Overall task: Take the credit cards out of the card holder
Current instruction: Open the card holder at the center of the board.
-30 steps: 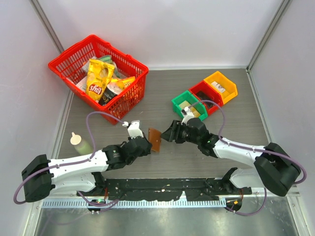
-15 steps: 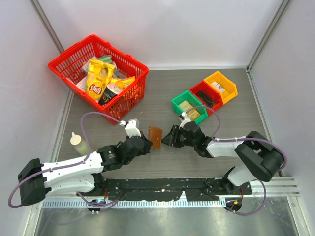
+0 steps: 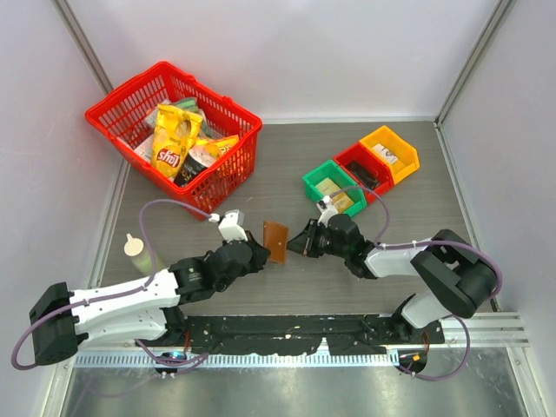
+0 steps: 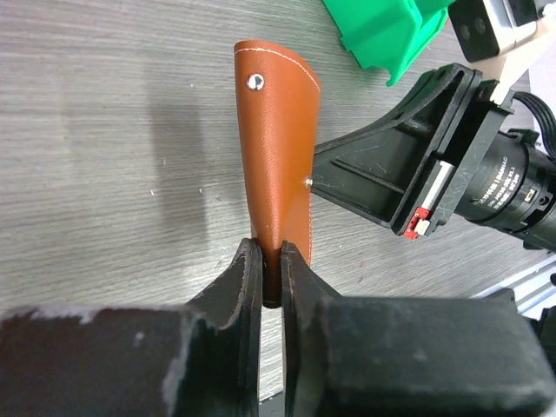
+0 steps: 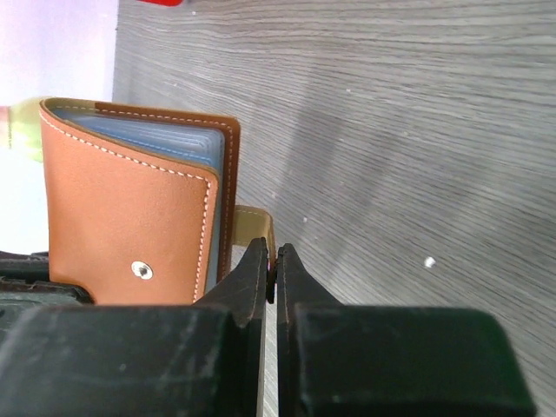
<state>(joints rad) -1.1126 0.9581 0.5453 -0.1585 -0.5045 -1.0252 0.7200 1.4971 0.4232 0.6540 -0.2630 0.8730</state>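
The card holder is a brown leather wallet held upright just above the table between the two arms. My left gripper is shut on its lower edge, and the left wrist view shows the leather pinched between the fingers. My right gripper comes in from the right, shut on the holder's small tan tab. In the right wrist view the holder shows pale blue-grey inner sleeves. The credit cards are hidden inside.
A red basket with yellow snack bags stands at the back left. Green, red and orange bins sit in a row at the back right, the green one close behind the holder. A small bottle stands at the left.
The right gripper has closed from wide open onto the holder's tab. The holder and left gripper have risen slightly.
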